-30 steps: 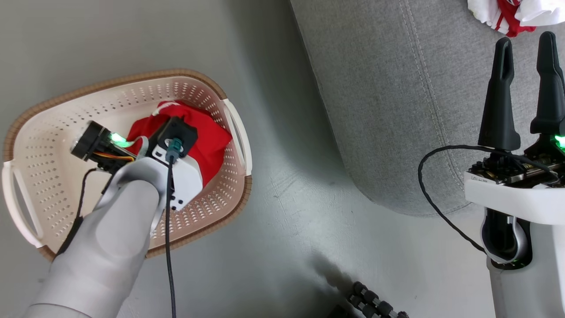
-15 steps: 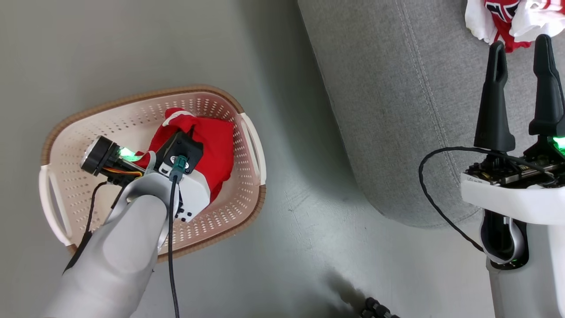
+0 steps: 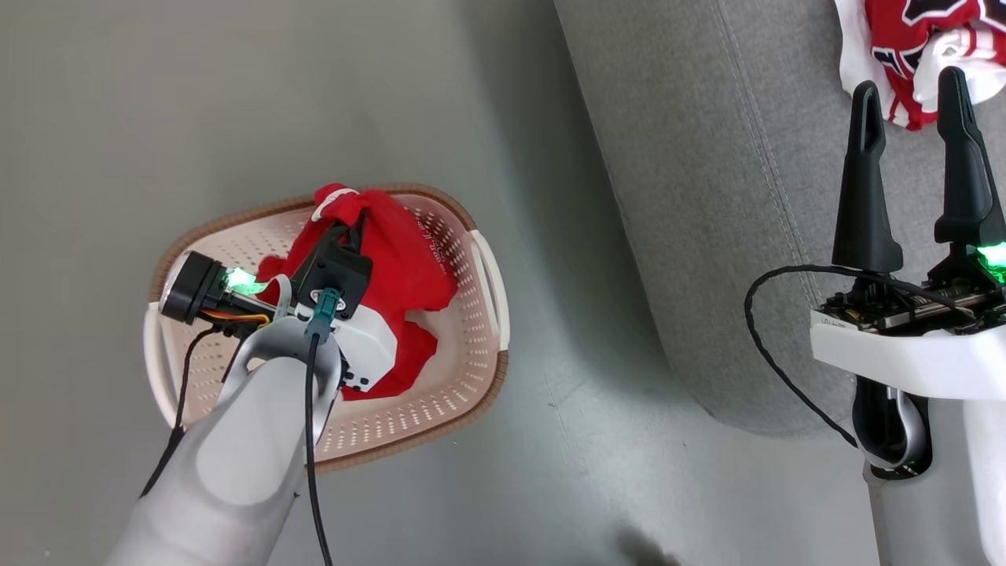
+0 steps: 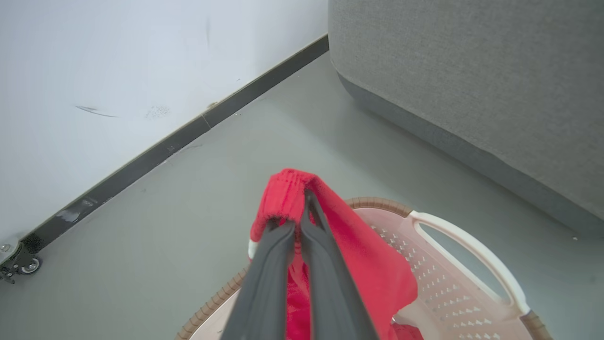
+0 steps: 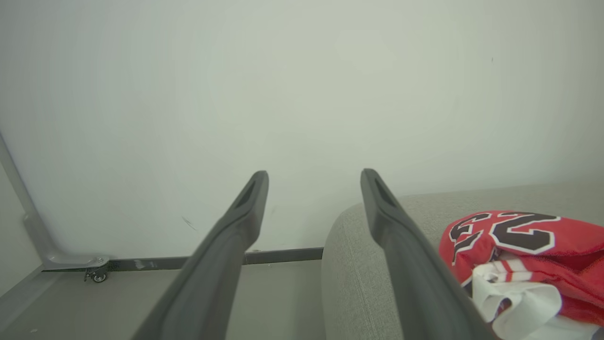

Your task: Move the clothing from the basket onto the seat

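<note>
1. Looking down from the head camera, the left gripper (image 3: 351,226) is over the basket (image 3: 481,393), its two dark fingers pressed together on a bunched edge of the plain red garment (image 3: 409,271).
2. From that pinched edge the red cloth hangs down, and its lower folds lie inside the basket, on the side nearer the sofa (image 3: 707,196).
3. The basket is cream plastic with rows of small holes, a brown rim and pale side handles. It stands on the grey floor (image 3: 236,102), near the sofa's rounded corner but not touching it.
4. In the left wrist view, the left gripper (image 4: 295,215) has a fold of the plain red garment (image 4: 373,269) caught between its closed tips. The cloth drapes to the right of the fingers, above the basket (image 4: 465,238).
5. Behind it in that view are the sofa (image 4: 472,71), a white wall (image 4: 118,71), a dark baseboard (image 4: 188,132) and a small caster wheel (image 4: 29,267) at the far left.
6. The right gripper (image 3: 908,82) is at the upper right of the head view, over the sofa, fingers spread wide and holding nothing.
7. A numbered jersey (image 3: 896,47), red with white trim, lies crumpled on the sofa near the right gripper's fingertips.
8. In the right wrist view, the right gripper (image 5: 314,175) is spread and empty, with pale wall between its fingers. The sofa (image 5: 349,264) is at the lower right, and on it lies the numbered jersey (image 5: 519,236), its black digits edged in white.
</note>
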`<state>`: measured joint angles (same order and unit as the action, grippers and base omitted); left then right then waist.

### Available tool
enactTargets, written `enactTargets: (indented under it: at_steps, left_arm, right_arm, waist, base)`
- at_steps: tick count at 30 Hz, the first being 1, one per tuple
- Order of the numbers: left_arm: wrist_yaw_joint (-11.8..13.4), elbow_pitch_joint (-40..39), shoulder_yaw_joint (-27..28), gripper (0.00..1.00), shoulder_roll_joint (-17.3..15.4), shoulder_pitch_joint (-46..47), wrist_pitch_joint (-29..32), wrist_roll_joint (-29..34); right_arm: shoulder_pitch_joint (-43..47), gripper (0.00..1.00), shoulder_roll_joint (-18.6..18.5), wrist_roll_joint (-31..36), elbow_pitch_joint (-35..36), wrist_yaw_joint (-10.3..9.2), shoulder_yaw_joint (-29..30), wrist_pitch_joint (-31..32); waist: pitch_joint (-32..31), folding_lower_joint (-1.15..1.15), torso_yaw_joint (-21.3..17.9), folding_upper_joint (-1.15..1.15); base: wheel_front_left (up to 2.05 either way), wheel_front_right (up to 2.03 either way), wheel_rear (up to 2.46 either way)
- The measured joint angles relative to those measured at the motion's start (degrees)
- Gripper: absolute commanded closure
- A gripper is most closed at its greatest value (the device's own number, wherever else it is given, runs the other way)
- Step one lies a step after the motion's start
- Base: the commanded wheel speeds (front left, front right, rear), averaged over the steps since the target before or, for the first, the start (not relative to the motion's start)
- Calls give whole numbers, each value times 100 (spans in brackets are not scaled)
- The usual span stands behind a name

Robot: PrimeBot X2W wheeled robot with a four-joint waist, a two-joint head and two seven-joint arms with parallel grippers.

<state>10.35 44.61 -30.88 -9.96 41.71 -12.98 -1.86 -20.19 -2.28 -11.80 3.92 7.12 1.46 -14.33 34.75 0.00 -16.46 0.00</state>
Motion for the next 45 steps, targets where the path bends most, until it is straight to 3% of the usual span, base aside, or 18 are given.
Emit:
enactTargets:
  at_steps: [20,34,45]
  left_arm:
    - [335,-1050,193,100,2,-561,-116,-164]
    - [333,-1818,89,100,0,-817,-120,-163]
    - [274,-2192,-82,100,58,-1101,-124,-164]
  right_arm:
    - [60,0,-26,338,-300,0,-53,-31]
    - [353,0,-378,474,-925,0,-405,-31]
    - [526,0,-891,218,-1524,0,-1595,334]
  waist:
    - [-904,0,622,0]
    - [-1684,0,1106,0]
    - [-2300,0,1469,0]
  base:
    - [0,0,0]
    - [0,0,0]
    - [0,0,0]
